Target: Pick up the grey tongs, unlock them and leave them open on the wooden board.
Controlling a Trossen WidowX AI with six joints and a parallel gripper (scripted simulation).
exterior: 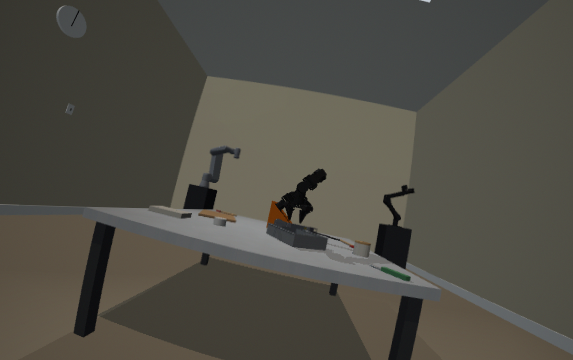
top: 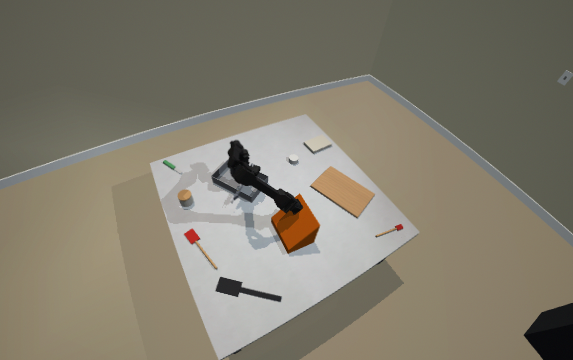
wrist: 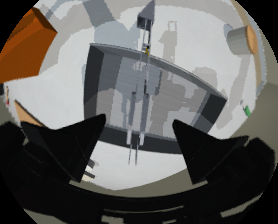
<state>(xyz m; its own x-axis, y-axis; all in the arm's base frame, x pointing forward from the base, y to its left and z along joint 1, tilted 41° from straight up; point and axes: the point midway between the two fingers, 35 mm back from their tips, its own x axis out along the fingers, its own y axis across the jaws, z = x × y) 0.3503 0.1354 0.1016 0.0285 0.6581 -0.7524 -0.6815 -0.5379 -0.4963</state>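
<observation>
The grey tongs [wrist: 146, 22] [top: 237, 193] lie lengthwise across the roasting tin [wrist: 92, 75] [exterior: 311, 242] [top: 223, 185], over both its long walls. Their arms look close together, with a small yellow spot near the wedge-shaped end. My gripper [wrist: 140, 120] [exterior: 295, 220] is open and empty, pointing down above the tin. In the wrist view the tongs run between its two black fingers, below them. In the top view the arm hides the fingers and part of the tin. The wooden board [top: 342, 191] [exterior: 210, 215] lies flat, apart from the tin, with nothing on it.
The orange block [top: 303, 225] [wrist: 20, 50] stands at the arm's base. A wood-topped cylinder [top: 185, 198] [wrist: 237, 40] and a green-handled tool [top: 169, 164] [wrist: 247, 110] lie on one side of the tin, a white cylinder [top: 293, 159] and cream block [top: 317, 144] on the other.
</observation>
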